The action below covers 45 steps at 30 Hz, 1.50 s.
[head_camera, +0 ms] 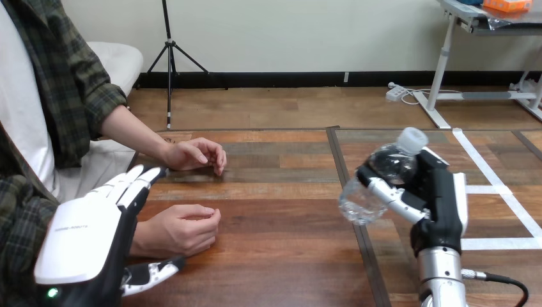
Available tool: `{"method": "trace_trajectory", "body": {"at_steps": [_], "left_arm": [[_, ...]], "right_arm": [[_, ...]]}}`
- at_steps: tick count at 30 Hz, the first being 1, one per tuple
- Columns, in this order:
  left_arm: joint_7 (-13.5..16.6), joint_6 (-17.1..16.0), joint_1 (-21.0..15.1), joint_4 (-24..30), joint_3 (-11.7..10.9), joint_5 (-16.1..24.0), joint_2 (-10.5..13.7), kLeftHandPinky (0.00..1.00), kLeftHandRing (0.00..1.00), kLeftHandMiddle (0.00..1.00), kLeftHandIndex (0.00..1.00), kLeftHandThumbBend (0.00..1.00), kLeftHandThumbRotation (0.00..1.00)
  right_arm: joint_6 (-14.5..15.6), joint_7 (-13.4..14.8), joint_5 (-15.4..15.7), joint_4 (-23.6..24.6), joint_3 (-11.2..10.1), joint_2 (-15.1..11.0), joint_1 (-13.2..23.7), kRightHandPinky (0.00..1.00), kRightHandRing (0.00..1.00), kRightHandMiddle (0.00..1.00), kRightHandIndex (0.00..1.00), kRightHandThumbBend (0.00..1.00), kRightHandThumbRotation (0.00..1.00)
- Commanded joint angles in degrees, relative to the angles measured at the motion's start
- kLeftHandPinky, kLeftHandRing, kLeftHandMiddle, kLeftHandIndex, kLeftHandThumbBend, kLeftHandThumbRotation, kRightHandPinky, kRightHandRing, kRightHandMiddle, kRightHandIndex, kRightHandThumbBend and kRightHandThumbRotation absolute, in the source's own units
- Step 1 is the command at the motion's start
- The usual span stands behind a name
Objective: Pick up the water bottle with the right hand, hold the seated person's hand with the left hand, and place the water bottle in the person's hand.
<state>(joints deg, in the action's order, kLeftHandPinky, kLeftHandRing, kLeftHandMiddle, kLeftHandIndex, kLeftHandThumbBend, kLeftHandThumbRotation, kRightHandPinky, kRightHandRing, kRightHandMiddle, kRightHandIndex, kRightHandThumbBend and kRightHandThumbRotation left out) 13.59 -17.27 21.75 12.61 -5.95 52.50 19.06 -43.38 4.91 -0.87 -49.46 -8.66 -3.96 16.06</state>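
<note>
Right hand [441,192] has its fingers curled round the water bottle [359,203], held tilted and apparently clear of the tabletop [281,256]. Left hand [86,240] is open, fingers straight, beside the wrist of the person's nearer hand [182,227], which is loosely curled; contact cannot be confirmed. Recommended: close gently round that hand and steady it before carrying the bottle across.

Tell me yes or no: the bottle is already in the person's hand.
No: the right hand grips the bottle, apart from the person's nearer hand and farther hand, both empty.
</note>
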Motion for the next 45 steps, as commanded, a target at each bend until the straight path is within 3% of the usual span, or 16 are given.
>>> {"method": "trace_trajectory", "body": {"at_steps": [1,8,19,32,45], "left_arm": [[-1.4,3.7,-2.6,3.7,-0.5,3.1,2.3,0.81,0.86,0.87,0.83,0.88,0.17],[-6.2,9.7,-3.6,4.2,0.4,7.1,3.8,0.81,0.85,0.85,0.82,0.90,0.16],[-12.5,14.6,-6.0,3.2,2.0,8.8,6.2,0.81,0.83,0.84,0.80,0.91,0.16],[-19.1,20.6,-10.2,-0.1,6.4,14.2,7.5,0.82,0.83,0.83,0.81,0.92,0.16],[-20.8,23.6,-14.1,-5.2,10.0,16.3,8.5,0.80,0.81,0.82,0.79,0.90,0.14]], "right_arm": [[-2.6,-1.0,-0.9,5.5,0.4,0.4,2.0,0.39,0.45,0.49,0.52,0.71,0.00],[-2.0,-2.1,-0.9,8.2,1.0,0.8,0.6,0.38,0.44,0.49,0.52,0.71,0.00],[-0.7,-2.4,-0.2,11.0,1.7,1.3,-0.7,0.40,0.44,0.48,0.51,0.72,0.00],[1.4,-2.6,-0.2,14.5,2.5,1.9,-2.1,0.42,0.45,0.48,0.52,0.71,0.00],[1.9,-3.2,-0.3,15.6,2.8,1.9,-2.1,0.41,0.44,0.48,0.51,0.71,0.00]]}}
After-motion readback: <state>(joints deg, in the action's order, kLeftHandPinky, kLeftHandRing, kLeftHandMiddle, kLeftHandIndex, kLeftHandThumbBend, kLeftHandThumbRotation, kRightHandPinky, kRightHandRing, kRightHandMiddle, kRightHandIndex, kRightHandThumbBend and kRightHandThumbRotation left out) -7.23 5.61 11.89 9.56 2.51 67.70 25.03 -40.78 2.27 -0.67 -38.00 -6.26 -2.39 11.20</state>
